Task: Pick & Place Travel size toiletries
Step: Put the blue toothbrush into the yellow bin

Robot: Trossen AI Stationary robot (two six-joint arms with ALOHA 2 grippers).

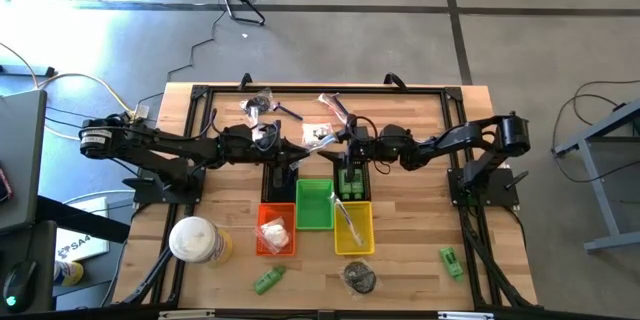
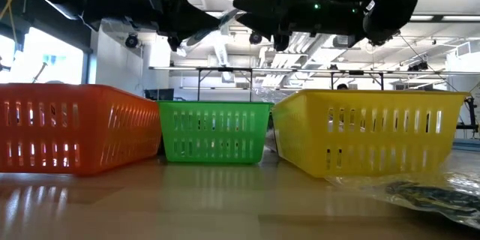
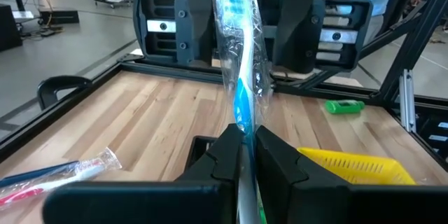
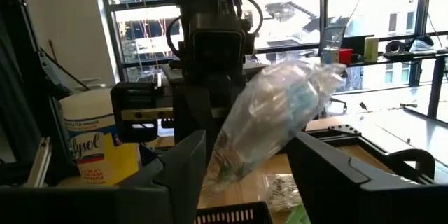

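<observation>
A clear-wrapped blue-and-white toothbrush (image 3: 241, 77), one of the travel size toiletries, is held in the air above the baskets. My left gripper (image 3: 245, 136), reaching in level from the table's left (image 1: 305, 148), is shut on it. The brush's wrapped free end (image 4: 273, 119) reaches between the fingers of my right gripper (image 4: 248, 143). That gripper faces the left one from the table's right (image 1: 345, 145) and stands open. Other toiletries lie loose: green tubes (image 1: 268, 280) (image 1: 451, 260), a wrapped brush (image 1: 335, 105) and a wrapped bundle (image 1: 258, 108). My left gripper pinches the toothbrush's handle (image 3: 242, 122) between its two fingers, coming in level from the table's left. The brush runs on past the fingertips, slanting upward toward the right gripper, and is lifted clear of table and baskets. My right gripper: the wrap lies close to one finger (image 4: 185, 168); whether it touches, I cannot tell.
Below the grippers stand an orange basket (image 1: 276, 230), a green one (image 1: 314, 203), a yellow one (image 1: 353, 228) and a black one (image 1: 350, 182) holding green items. A round white-and-yellow wipes container (image 1: 195, 240) stands near left. A dark wrapped piece (image 1: 360, 276) lies near the front edge.
</observation>
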